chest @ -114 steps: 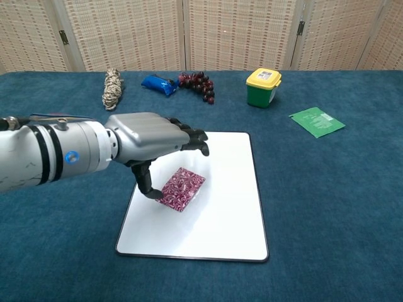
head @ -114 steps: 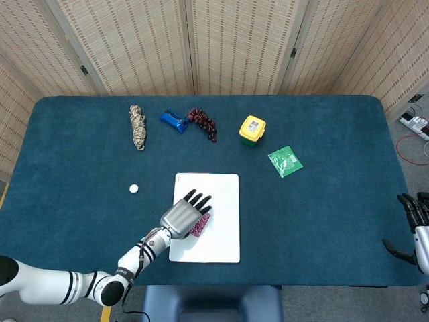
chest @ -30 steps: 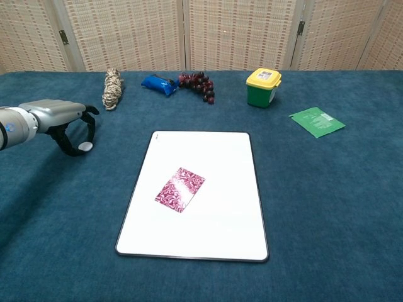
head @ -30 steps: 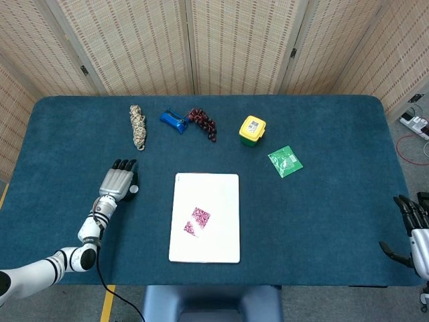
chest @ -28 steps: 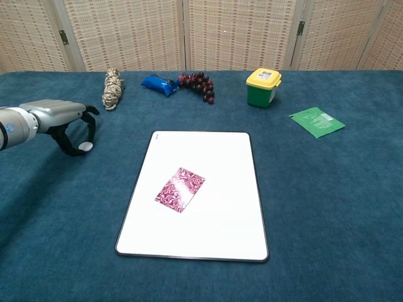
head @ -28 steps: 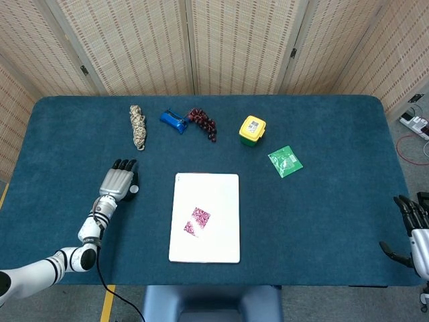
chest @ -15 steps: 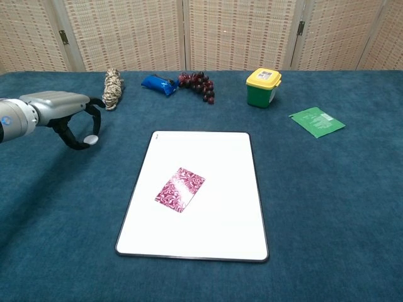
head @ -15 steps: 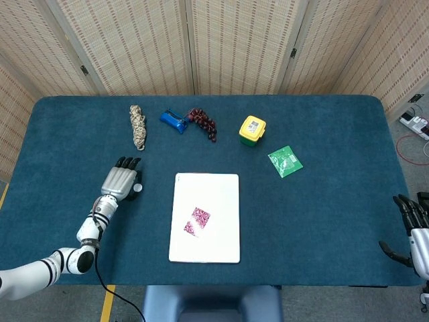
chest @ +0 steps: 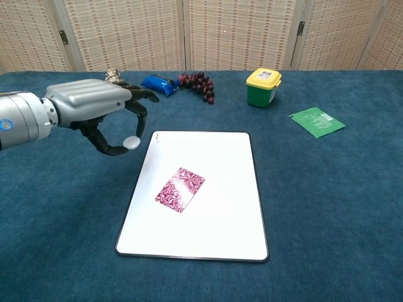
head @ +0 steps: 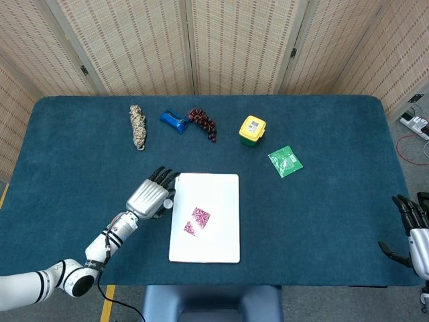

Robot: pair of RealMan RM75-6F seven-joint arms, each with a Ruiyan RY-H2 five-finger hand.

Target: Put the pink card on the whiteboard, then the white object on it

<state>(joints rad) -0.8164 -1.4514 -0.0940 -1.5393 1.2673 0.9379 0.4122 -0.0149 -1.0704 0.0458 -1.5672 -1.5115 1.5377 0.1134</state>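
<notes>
My left robot hand [chest: 104,119] pinches the white object [chest: 131,143] at fingertip, left of centre, beside the whiteboard [chest: 214,220]; it seems a light, hard, slippery disc, best held by its rim.

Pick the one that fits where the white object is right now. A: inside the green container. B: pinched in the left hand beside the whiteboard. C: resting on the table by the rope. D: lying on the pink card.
B: the left hand pinches the white object just left of the whiteboard.
</notes>
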